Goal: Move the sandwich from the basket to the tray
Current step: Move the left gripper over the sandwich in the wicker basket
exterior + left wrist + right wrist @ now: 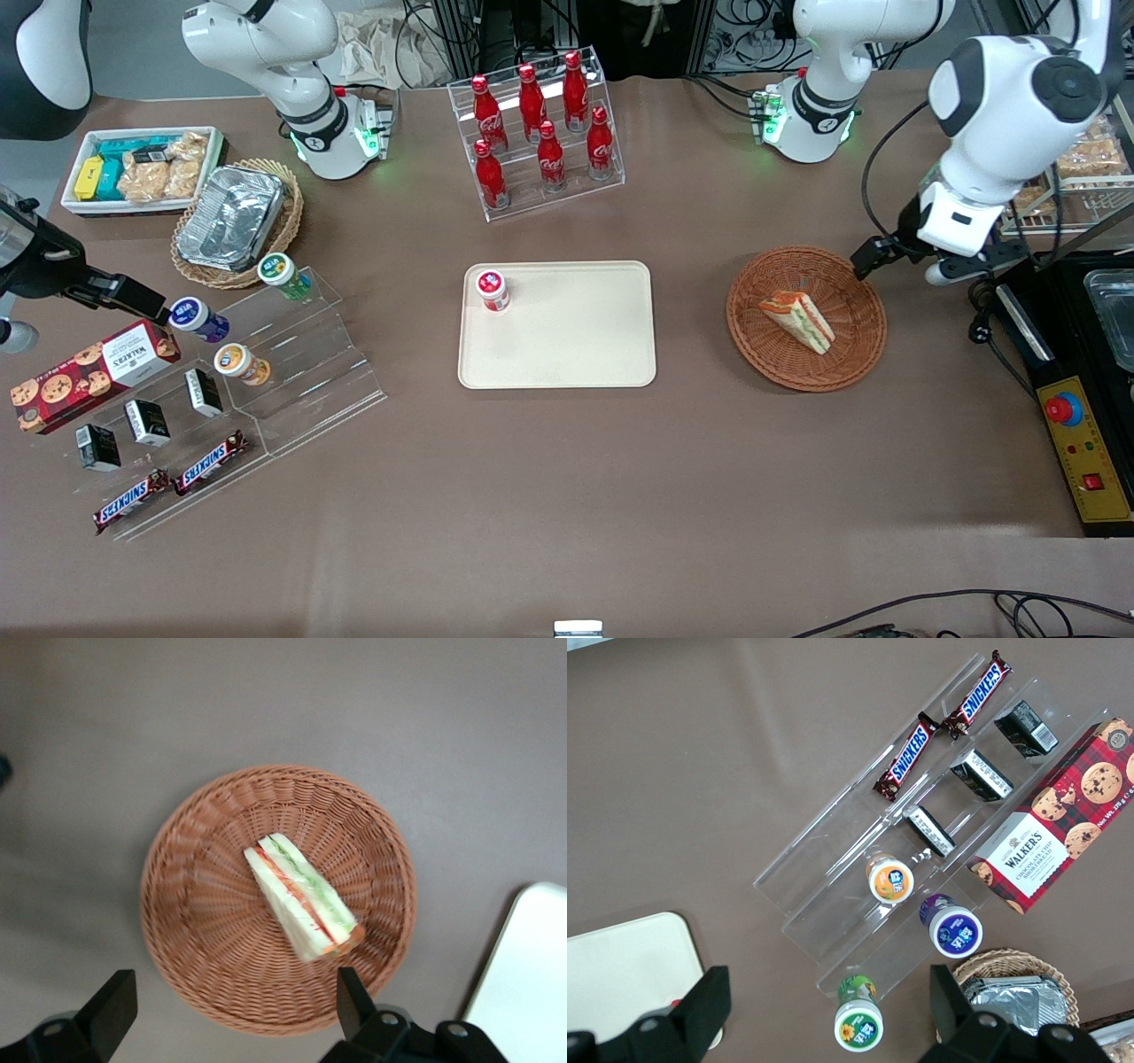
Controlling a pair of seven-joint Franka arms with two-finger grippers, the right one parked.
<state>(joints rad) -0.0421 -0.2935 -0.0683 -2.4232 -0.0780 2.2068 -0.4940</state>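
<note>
The sandwich (pixel 797 321) (pixel 301 895), a pale bread wedge with orange-red and green filling, lies on its side in the round reddish-brown wicker basket (pixel 753 350) (pixel 182 904). My gripper (pixel 904 264) (pixel 232 1003) hangs above the basket's rim toward the working arm's end, higher than the sandwich and touching nothing. Its black fingers (pixel 113 1003) stand wide apart, open and empty. The cream-beige tray (pixel 576 346) (pixel 532 983) lies flat beside the basket, toward the middle of the table.
A small red-lidded jar (pixel 493 290) stands on a tray corner. A clear rack of red bottles (pixel 540 133) is farther from the front camera. A yellow control box with a red button (pixel 1076 443) and a black appliance (pixel 1094 301) sit at the working arm's end.
</note>
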